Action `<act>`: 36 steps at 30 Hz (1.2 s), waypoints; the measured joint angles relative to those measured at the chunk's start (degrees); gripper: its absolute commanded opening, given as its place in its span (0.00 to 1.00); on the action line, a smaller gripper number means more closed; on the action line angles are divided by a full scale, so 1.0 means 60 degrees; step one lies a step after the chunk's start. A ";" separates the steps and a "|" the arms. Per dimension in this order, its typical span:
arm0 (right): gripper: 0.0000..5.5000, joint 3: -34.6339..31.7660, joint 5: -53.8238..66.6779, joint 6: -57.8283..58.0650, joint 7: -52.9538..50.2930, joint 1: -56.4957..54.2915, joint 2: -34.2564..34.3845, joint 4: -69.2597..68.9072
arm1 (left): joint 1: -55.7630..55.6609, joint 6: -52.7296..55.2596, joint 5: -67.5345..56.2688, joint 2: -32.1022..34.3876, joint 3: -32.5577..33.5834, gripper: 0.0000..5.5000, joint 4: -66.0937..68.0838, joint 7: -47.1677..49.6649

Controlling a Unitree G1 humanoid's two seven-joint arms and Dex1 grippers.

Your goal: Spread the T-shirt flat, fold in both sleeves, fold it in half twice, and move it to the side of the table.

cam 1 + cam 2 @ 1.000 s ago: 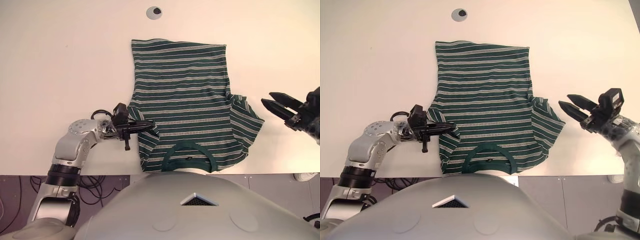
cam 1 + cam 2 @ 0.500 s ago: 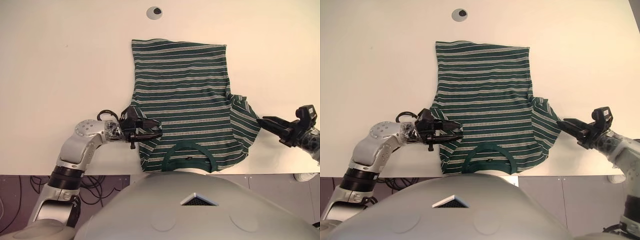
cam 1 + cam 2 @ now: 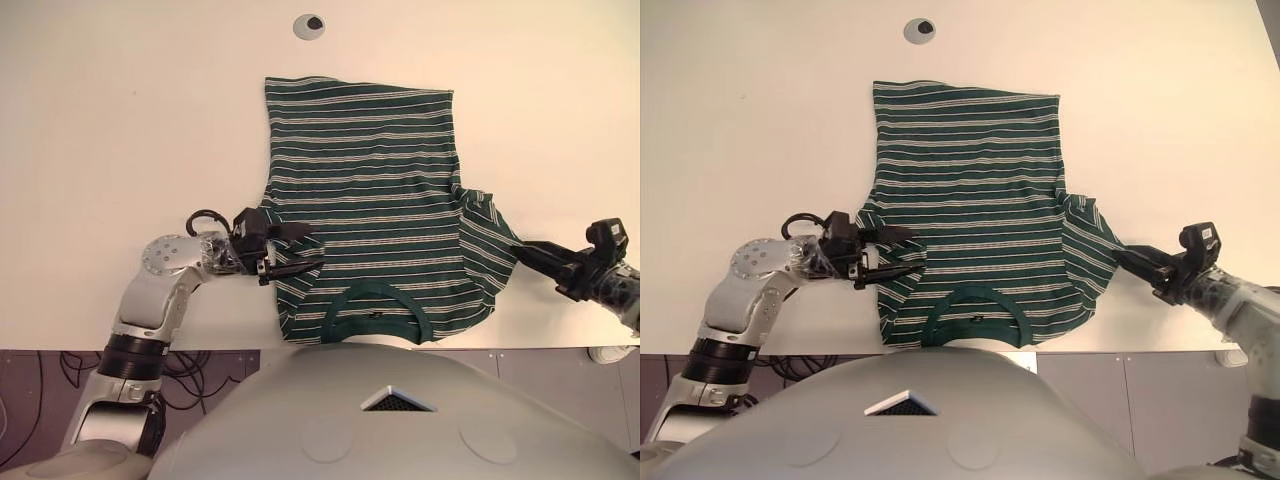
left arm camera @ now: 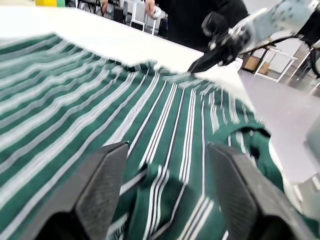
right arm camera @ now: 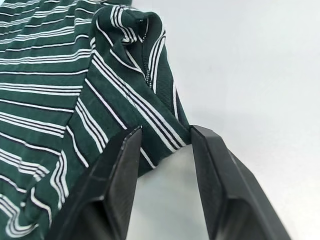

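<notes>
Left eye view: we see the green striped T-shirt [image 3: 370,170] lying flat on the white counter [image 3: 120,120], its collar [image 3: 378,300] at the near edge and its hem toward the far side.
Left jaws: spread wide, with 1 finger on each side of the bunched left sleeve [image 4: 165,200]; they clamp nothing.
Right jaws: partly open and low on the counter; the hem of the right sleeve [image 5: 130,75] lies between the tips, with bare counter showing in the gap.
Right sleeve: sticks out sideways from the body, rumpled.
Disc: 1 small round grey disc [image 3: 308,26] sits beyond the hem, apart from the shirt.
</notes>
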 measured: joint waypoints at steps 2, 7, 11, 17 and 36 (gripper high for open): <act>0.32 0.0165 -0.0116 -0.0246 0.0077 -0.0006 -0.0006 0.0126 | -0.0005 0.0163 -0.0294 0.0064 0.0126 0.52 -0.0371 -0.0143; 0.16 0.0303 -0.0206 -0.0464 0.0259 -0.0019 -0.0003 0.0281 | 0.0040 0.0216 -0.0441 0.0225 0.0125 0.53 -0.0629 -0.0243; 0.06 0.0371 -0.0204 -0.0552 0.0293 -0.0011 0.0002 0.0347 | 0.0048 0.0273 -0.0551 0.0234 0.0162 0.53 -0.0745 -0.0239; 0.00 0.0290 -0.0007 -0.0543 0.0518 0.0110 0.0007 0.0365 | 0.0015 0.0525 -0.0835 0.0486 0.0542 0.53 -0.0924 -0.0252; 0.00 0.1230 0.1403 -0.0240 0.0252 -0.0606 0.0845 -0.2148 | -0.0312 -0.0570 0.0210 0.1150 0.0672 0.53 -0.0148 -0.0994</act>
